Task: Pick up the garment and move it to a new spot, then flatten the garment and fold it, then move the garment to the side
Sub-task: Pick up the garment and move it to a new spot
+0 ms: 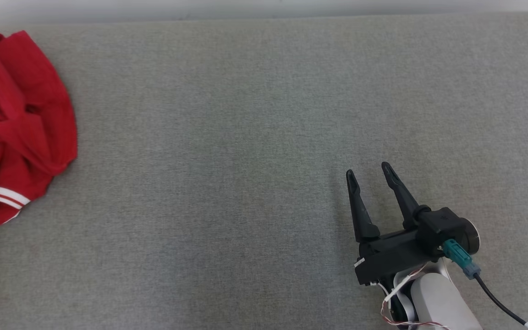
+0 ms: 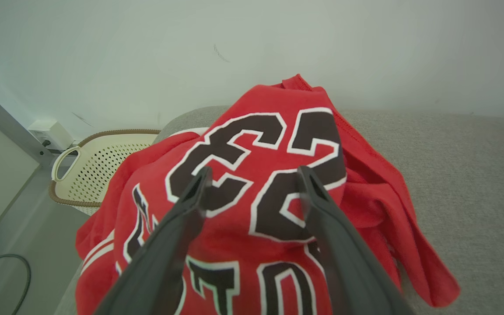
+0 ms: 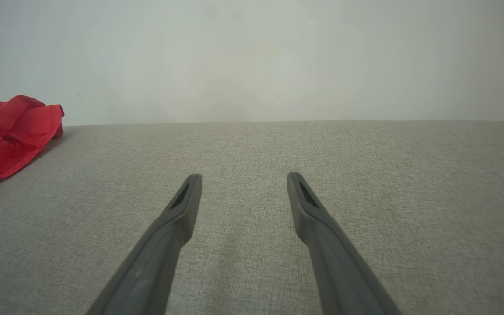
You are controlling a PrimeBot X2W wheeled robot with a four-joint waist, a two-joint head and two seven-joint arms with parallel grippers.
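Both jaws wide; left perhaps against garment (image 2: 365,188)

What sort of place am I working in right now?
Probably an indoor laundry-folding station: a wide grey fabric surface against a plain white wall, a cream perforated laundry basket beside it, and a crumpled red jersey at its left edge.
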